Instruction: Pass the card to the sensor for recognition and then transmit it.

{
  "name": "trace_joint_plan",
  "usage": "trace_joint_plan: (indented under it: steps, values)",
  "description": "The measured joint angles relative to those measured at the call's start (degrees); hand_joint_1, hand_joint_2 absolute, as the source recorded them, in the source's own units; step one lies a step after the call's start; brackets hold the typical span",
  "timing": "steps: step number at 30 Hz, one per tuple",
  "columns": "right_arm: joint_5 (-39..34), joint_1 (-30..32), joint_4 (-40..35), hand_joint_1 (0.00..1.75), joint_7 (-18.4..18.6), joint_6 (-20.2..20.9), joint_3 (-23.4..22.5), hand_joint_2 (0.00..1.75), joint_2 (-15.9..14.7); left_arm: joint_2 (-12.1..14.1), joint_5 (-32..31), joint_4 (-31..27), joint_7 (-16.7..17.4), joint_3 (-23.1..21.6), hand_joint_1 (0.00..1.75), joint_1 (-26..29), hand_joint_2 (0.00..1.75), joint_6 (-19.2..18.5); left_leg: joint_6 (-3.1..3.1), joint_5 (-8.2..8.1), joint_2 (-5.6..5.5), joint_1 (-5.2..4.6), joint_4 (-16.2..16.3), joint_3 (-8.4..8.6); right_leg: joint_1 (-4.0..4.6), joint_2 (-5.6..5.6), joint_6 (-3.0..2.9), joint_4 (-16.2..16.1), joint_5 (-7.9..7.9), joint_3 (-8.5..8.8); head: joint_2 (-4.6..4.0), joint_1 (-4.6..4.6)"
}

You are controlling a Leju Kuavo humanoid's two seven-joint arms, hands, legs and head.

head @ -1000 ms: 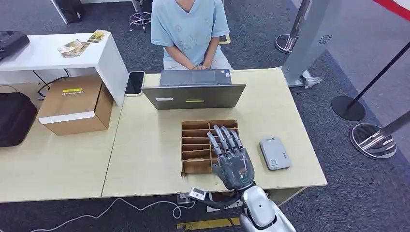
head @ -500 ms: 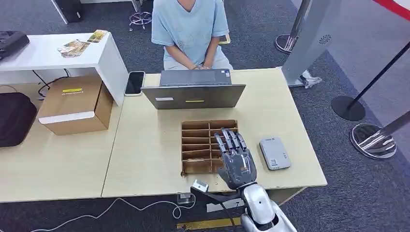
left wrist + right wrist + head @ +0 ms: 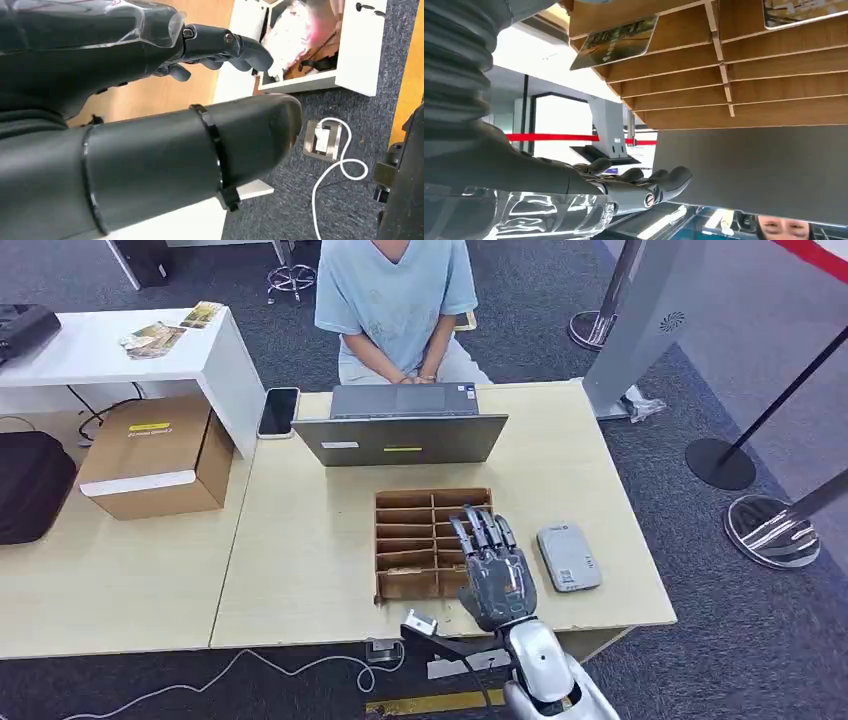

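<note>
A wooden slotted card rack (image 3: 408, 538) stands mid-table. My right hand (image 3: 495, 572) hovers over its right column with fingers stretched flat and apart, holding nothing. The right wrist view, looking along the rack (image 3: 774, 75), shows a dark green card (image 3: 614, 41) lying in one slot and another card (image 3: 804, 11) in a neighbouring slot, with my right hand's fingers (image 3: 639, 187) straight and clear of both. The grey card sensor (image 3: 568, 557) lies on the table just right of the hand. My left hand (image 3: 220, 47) hangs beside the table, fingers loosely bent, with nothing in it.
An open grey laptop (image 3: 400, 426) stands behind the rack, and a seated person (image 3: 395, 295) faces it. A phone (image 3: 279, 411) lies at the table's far left corner. A cardboard box (image 3: 155, 455) sits on the left table. Barrier posts (image 3: 720, 462) stand at right.
My right hand has slid to the right and a little down, still over the rack's right column. Its fingers stay stretched out.
</note>
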Motion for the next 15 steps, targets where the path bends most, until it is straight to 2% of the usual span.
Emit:
trace_joint_plan:
  steps: [4,9,15]
  values:
    - [-0.11,-0.01,0.0,0.0,0.77,0.13,0.0,1.75,-0.13,0.0,0.22,0.0,-0.02,0.0,0.0,0.0,0.0,0.0,0.0,0.0,0.0,0.0,0.0,0.0,0.0,0.0,0.0,0.0,0.0,0.0,0.0,-0.02]
    - [0.07,-0.04,-0.02,0.0,4.55,2.03,0.0,1.75,-0.92,0.0,0.52,0.0,-0.02,0.0,0.0,0.0,0.0,0.0,0.0,0.0,0.0,0.0,0.0,0.0,0.0,-0.01,0.0,0.0,0.0,0.01,0.0,0.0]
    - [0.09,0.09,-0.2,0.0,6.03,3.48,-0.15,1.75,-1.86,0.0,1.16,0.02,-0.02,0.0,0.0,0.0,0.0,0.0,0.0,0.0,0.0,-0.01,0.01,0.01,0.0,0.0,0.0,0.0,0.0,0.0,0.0,0.0]
